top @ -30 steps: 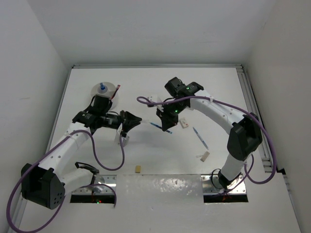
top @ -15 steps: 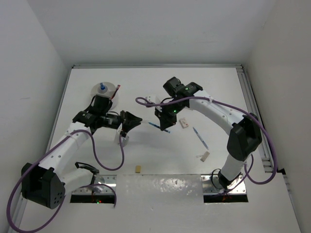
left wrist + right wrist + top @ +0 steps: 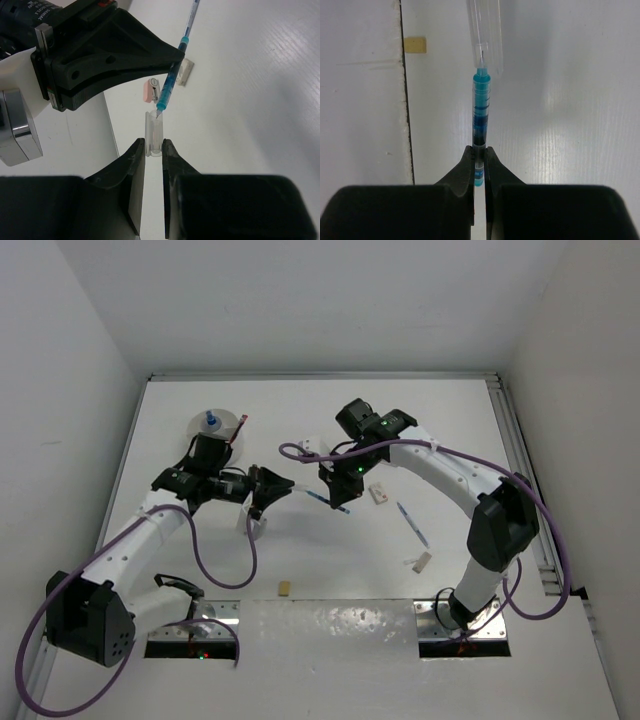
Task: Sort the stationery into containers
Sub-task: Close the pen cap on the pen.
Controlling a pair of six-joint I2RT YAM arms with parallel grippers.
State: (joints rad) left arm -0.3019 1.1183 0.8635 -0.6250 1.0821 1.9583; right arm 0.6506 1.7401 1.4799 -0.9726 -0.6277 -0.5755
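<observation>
Over the last second the right gripper (image 3: 340,496) has carried the blue pen (image 3: 323,499) a little leftward toward the left gripper (image 3: 284,486), whose arm seems to have edged slightly rightward, bringing the pen's tip to the mouth of the clear cap (image 3: 153,133).

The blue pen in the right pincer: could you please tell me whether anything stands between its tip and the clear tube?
Nothing visible does. The blue pen, held by the right pincer, has its tip right at the open mouth of the clear tube, which the left pincer grips.
</observation>
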